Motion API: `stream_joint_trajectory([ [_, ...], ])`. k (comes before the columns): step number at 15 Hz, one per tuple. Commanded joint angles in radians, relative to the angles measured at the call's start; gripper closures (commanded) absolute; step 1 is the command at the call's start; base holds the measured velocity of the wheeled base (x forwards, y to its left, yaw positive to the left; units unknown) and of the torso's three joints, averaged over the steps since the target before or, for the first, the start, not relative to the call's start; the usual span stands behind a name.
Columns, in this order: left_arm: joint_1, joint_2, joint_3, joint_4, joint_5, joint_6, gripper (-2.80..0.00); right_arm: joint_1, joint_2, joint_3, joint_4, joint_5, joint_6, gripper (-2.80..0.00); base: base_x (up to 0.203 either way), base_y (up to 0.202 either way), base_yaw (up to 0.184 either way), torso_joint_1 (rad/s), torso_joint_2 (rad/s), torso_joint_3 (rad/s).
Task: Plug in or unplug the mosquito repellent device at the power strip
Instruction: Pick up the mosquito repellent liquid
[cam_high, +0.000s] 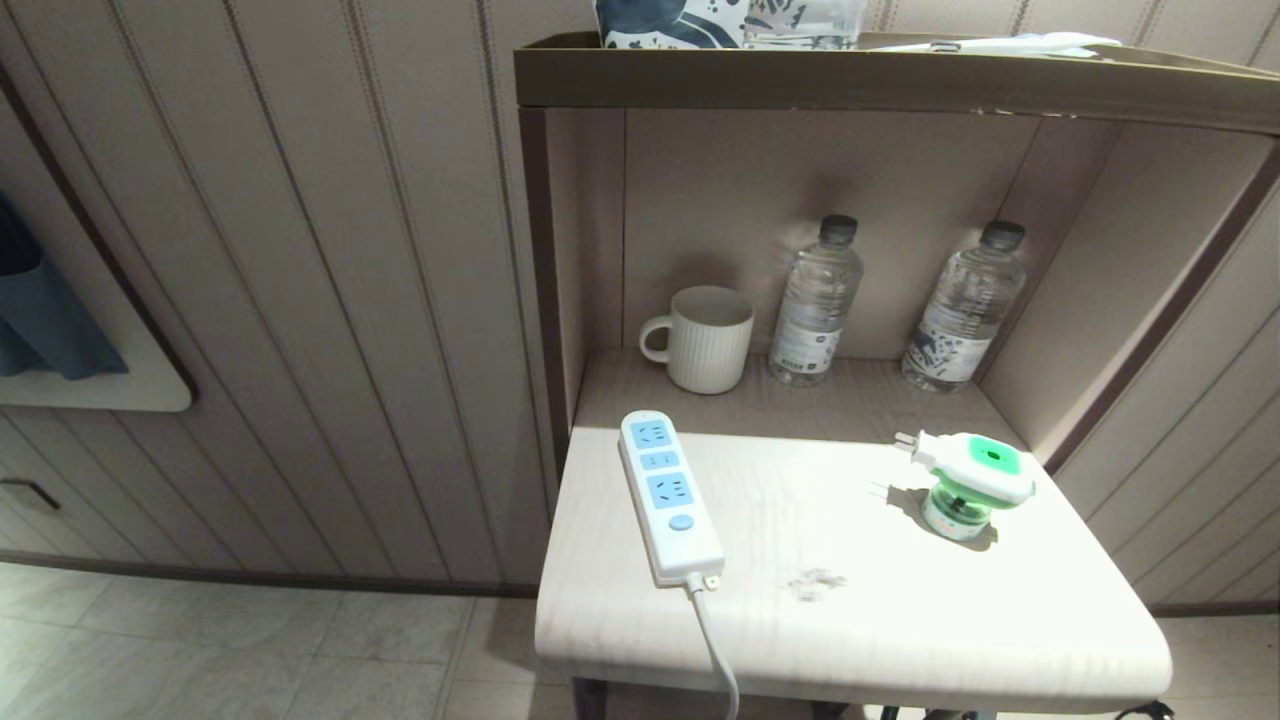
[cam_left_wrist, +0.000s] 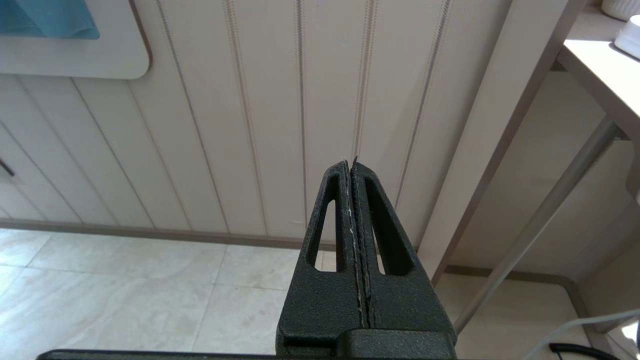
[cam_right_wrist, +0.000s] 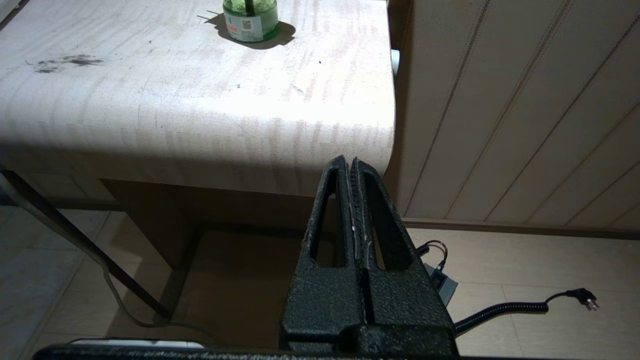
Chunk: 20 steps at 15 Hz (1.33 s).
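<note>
The mosquito repellent device (cam_high: 972, 482), white head with a green top over a green bottle, stands upright and unplugged on the right of the pale tabletop (cam_high: 850, 620); its prongs point toward the back left. Its green bottle (cam_right_wrist: 250, 20) shows in the right wrist view. The white power strip (cam_high: 668, 495) lies lengthwise on the table's left side, sockets empty, its cord (cam_high: 715, 650) dropping over the front edge. Neither arm shows in the head view. My left gripper (cam_left_wrist: 350, 162) is shut and empty, below table height, facing the wall panels. My right gripper (cam_right_wrist: 348, 160) is shut and empty, just below the table's front right corner.
A white ribbed mug (cam_high: 703, 338) and two clear water bottles (cam_high: 815, 300) (cam_high: 965, 305) stand in the shelf alcove behind the table. A dark smudge (cam_high: 815, 583) marks the tabletop. A coiled black cable with a plug (cam_right_wrist: 525, 305) lies on the floor; a metal table leg (cam_left_wrist: 540, 225) slants nearby.
</note>
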Motion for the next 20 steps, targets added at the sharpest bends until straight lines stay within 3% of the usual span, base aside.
stream_joint_trajectory([
  [1,0.0,0.0,0.0,0.0,0.0,0.0,0.0,0.0,0.0,0.0,0.001,0.0,0.0,0.0,0.0,0.0,0.0,0.0,0.0,0.0],
  [20,0.0,0.0,0.0,0.001,0.0,0.0,0.0,0.0,-0.002,-0.006,0.001,-0.004,-0.029,0.0,0.0,0.0,0.0,0.0,0.0,0.0],
])
